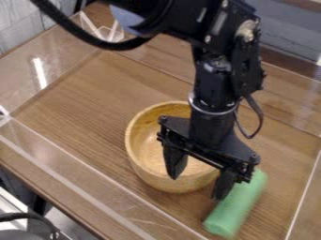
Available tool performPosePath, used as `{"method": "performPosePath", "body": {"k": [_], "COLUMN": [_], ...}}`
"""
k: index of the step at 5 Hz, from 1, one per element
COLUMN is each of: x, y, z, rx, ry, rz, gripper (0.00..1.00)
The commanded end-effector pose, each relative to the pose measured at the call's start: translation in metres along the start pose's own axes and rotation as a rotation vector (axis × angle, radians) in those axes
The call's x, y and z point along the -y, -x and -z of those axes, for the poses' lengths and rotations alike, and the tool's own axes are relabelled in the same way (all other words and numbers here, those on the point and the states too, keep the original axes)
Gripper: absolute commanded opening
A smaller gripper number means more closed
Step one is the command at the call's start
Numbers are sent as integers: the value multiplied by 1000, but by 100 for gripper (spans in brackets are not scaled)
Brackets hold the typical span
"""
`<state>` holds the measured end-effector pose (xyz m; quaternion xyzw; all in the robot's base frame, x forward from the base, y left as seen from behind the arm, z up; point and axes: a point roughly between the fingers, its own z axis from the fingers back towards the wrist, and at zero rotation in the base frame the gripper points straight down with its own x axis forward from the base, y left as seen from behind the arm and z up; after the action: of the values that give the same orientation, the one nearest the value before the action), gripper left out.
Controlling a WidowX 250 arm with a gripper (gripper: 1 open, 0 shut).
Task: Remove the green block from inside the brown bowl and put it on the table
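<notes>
The fingers (198, 185) stand apart, gripping nothing, over the brown bowl (142, 157). The green block (235, 206) lies lower right of them on the tabletop (78, 117), outside the bowl, its long axis slanting toward upper right; contact is unclear.

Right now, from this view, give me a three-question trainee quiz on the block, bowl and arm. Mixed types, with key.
1. The green block is: a) on the table, beside the brown bowl; b) inside the bowl; c) on top of the arm.
2. True or false: the arm hides part of the bowl from view.
3. Fill in: the jaws stand ____.

Key: 1 a; 2 true; 3 open.
</notes>
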<state>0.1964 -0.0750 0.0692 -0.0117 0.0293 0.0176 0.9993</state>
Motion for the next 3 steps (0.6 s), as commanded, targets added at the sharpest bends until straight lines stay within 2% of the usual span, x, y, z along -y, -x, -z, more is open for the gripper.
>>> {"method": "performPosePath", "body": {"k": [1, 3], "x": [-1, 3], "y": [-4, -7], "z": [-4, -3], "rx": [32, 43], "ry": [21, 40], "rz": [-3, -9], "gripper": [100, 100]}}
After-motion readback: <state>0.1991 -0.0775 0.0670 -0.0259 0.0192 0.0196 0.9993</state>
